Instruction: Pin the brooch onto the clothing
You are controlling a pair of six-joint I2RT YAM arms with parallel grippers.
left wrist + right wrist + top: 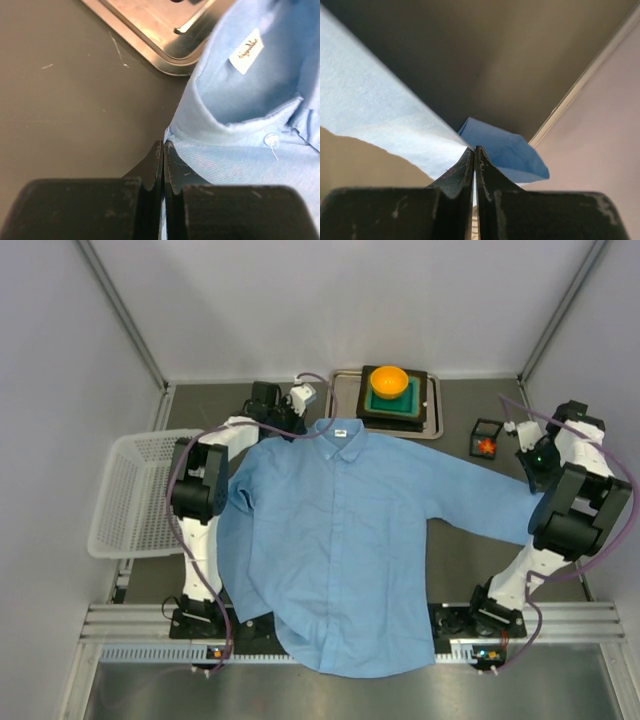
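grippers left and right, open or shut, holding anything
Left gripper: shut, pinching the light blue button-up shirt beside its collar.
Right gripper: shut on that shirt's sleeve.

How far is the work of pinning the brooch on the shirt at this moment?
Done: the shirt lies spread out, front up. In hand: the left tool is shut on its edge beside the collar, and the right tool is shut on a sleeve. Left: the brooch sits in its small black box, untouched, so picking it up and pinning it are not yet done.
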